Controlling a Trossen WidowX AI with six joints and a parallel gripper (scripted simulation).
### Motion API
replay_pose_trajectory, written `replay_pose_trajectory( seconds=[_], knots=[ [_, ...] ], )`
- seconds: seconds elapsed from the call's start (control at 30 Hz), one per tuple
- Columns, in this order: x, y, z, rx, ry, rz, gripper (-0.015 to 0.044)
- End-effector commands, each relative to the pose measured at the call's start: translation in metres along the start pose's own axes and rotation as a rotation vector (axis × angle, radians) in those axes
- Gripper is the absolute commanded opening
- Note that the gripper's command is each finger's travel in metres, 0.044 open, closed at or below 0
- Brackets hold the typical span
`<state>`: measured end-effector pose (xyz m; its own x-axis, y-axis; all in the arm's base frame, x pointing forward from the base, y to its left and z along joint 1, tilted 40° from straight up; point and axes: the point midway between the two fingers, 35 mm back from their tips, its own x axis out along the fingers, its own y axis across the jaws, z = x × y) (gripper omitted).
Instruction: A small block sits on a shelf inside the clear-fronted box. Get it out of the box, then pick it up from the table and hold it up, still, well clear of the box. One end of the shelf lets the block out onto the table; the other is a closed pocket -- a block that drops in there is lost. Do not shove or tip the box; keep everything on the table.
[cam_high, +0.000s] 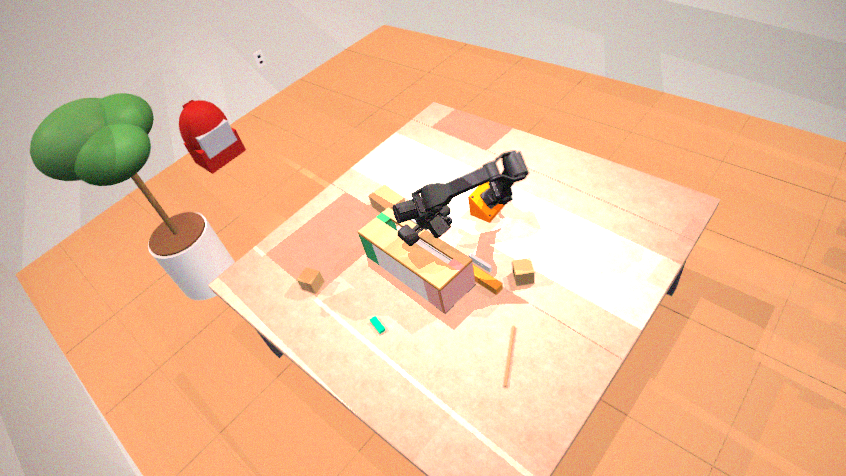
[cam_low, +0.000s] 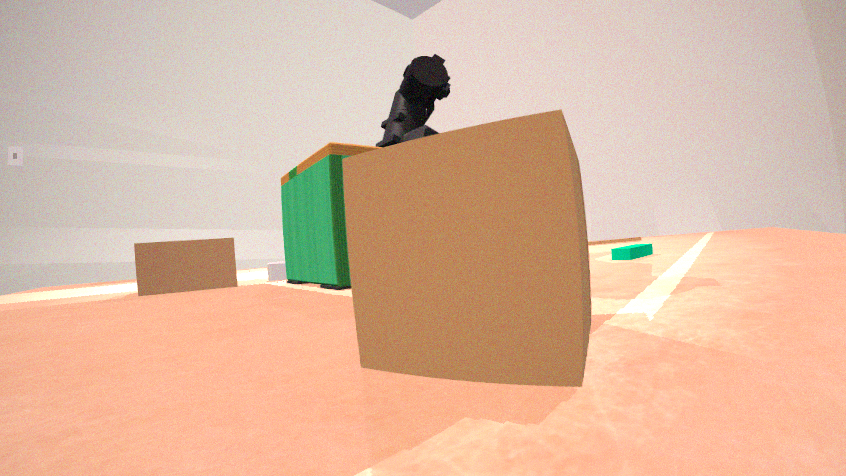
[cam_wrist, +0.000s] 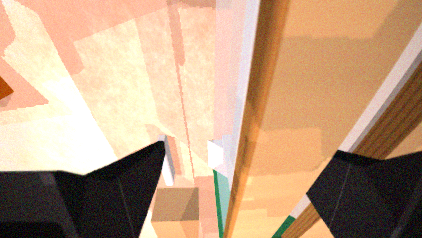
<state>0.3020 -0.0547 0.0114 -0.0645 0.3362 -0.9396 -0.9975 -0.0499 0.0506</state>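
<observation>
1. One black arm reaches from its orange base (cam_high: 483, 208) over the long box (cam_high: 427, 269) in the middle of the table (cam_high: 591, 284).
2. The gripper (cam_high: 423, 230) hangs above the box's green-ended half (cam_low: 313, 219), pointing down, with its jaws spread wide and nothing between them.
3. From the wrist view, one finger (cam_wrist: 131, 186) is over the table behind the box and the other finger (cam_wrist: 367, 192) is over the box's top, so the box's rear top edge runs between them.
4. I cannot make out the small block inside the box from any of the views.
5. Three tan cubes stand on the table: one (cam_high: 310, 279) off the green end, one (cam_high: 522, 271) near the far end, and one (cam_high: 385, 197) behind the box.
6. A small teal slab (cam_high: 377, 324) and a thin wooden stick (cam_high: 509, 357) lie well apart in front of the box.
</observation>
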Motion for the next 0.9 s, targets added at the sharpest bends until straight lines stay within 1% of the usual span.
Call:
replay_pose_trajectory(
  seconds=[0.0, 0.2, 0.43, 0.87],
  knots=[
    [0.006, 0.000, -0.010, -0.003, 0.002, 0.008, 0.0400],
    [0.011, 0.000, -0.025, -0.003, 0.003, 0.008, 0.0400],
    [0.006, 0.001, -0.011, -0.003, 0.002, 0.008, 0.0400],
    [0.009, 0.001, -0.019, -0.003, 0.003, 0.008, 0.0400]
  ],
)
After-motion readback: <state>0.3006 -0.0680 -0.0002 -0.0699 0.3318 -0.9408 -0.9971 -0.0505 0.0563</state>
